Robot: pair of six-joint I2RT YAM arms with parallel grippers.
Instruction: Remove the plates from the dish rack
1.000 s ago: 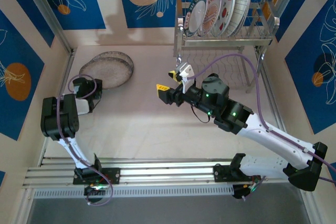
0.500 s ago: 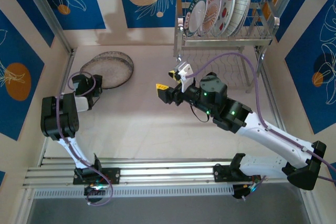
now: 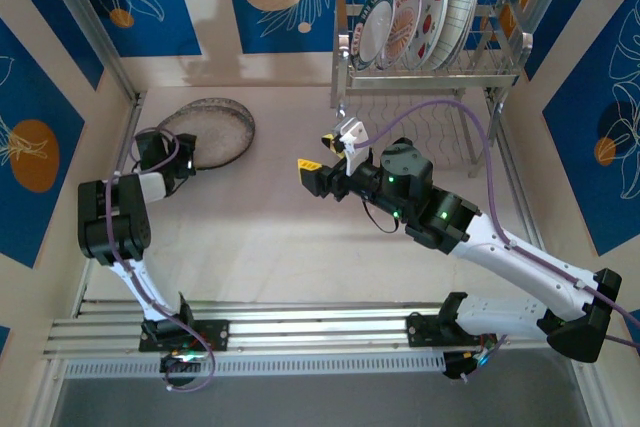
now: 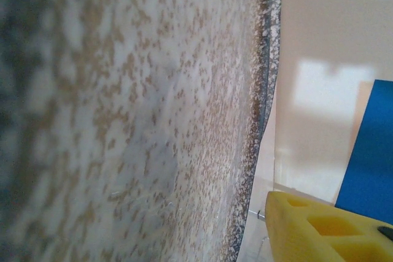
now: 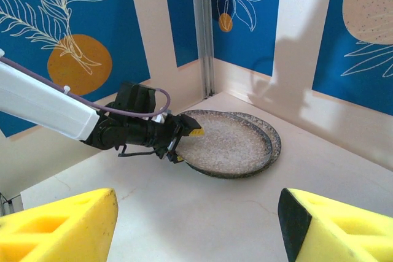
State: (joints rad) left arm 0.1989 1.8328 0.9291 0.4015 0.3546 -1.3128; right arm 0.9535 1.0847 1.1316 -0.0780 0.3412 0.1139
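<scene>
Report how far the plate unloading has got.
Done: two speckled grey plates lie stacked on the table. In hand: the left gripper sits at the top plate's rim, jaws apart; the right gripper hangs open and empty. Left: four upright plates wait in the dish rack.

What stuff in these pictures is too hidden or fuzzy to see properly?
- Bottom speckled plate: right wrist view, the top speckled plate covers most of it.
- Top speckled plate: left wrist view, too close, blurred.
- Rack plates: top view, overlapping in the dish rack; tallest cut by the top edge.
- Left pincer: right wrist view, too small to tell its opening.
</scene>
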